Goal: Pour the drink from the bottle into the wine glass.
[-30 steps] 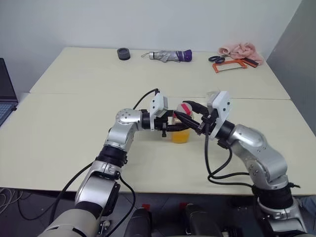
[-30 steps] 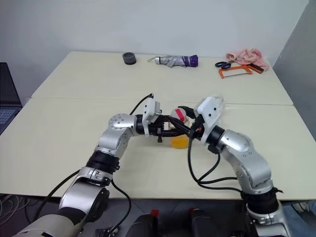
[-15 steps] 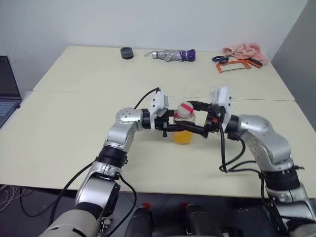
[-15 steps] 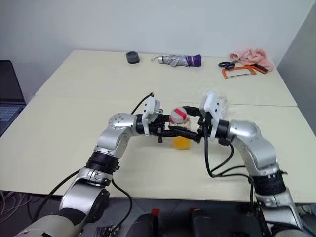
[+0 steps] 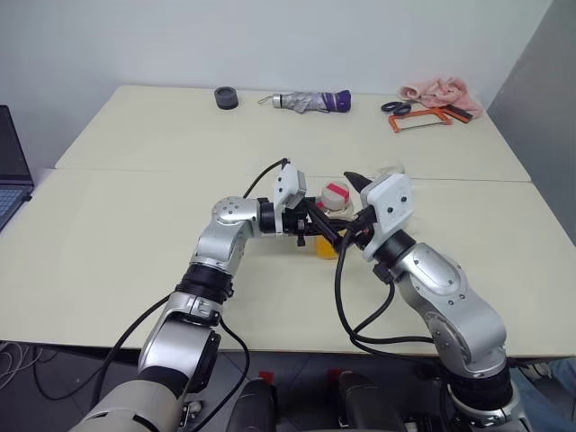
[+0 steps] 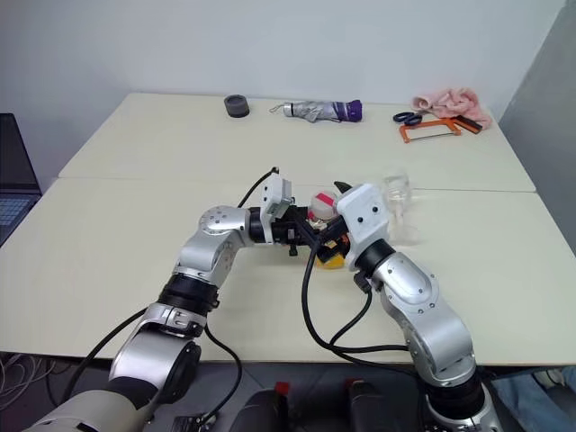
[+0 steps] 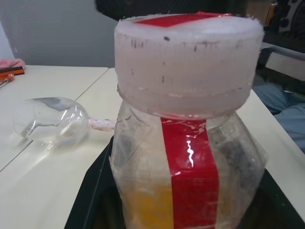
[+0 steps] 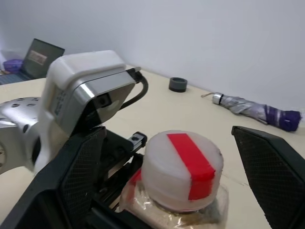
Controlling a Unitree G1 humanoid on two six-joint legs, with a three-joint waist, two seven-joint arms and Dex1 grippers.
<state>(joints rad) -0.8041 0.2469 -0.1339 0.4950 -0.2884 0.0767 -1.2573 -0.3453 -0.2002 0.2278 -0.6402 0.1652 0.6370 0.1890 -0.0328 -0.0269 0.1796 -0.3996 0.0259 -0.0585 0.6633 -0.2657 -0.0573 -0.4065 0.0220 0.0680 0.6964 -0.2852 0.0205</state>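
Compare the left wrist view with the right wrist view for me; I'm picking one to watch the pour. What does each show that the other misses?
Left wrist view: the wine glass lying on its side on the table, and the drink low in the bottle. Right wrist view: the left gripper clamped on the bottle, an umbrella and a laptop. Both: the bottle, its cap on.
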